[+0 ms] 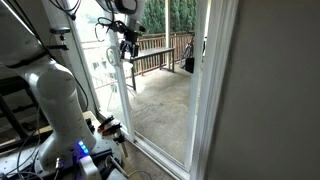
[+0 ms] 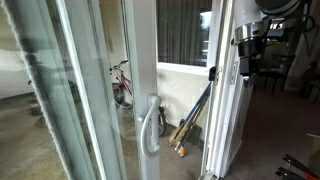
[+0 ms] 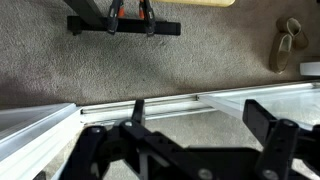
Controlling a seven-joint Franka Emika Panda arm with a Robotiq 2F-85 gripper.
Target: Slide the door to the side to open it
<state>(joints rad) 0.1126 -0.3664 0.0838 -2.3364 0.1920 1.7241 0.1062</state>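
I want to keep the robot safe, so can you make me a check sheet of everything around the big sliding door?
Surface: grey carpet running up to the door track.
Job's things: glass door in a white frame, with a white handle.
Clutter: tan footwear and a black table foot on the carpet; black-and-orange clamps on the edge of the robot's table; long-handled tools leaning by the frame; a bicycle behind the glass.
Grippers: pincer open, holding nothing, looking down over the track.
Cables: wires by the robot's base.
Surroundings: patio with a wooden railing; grey wall.
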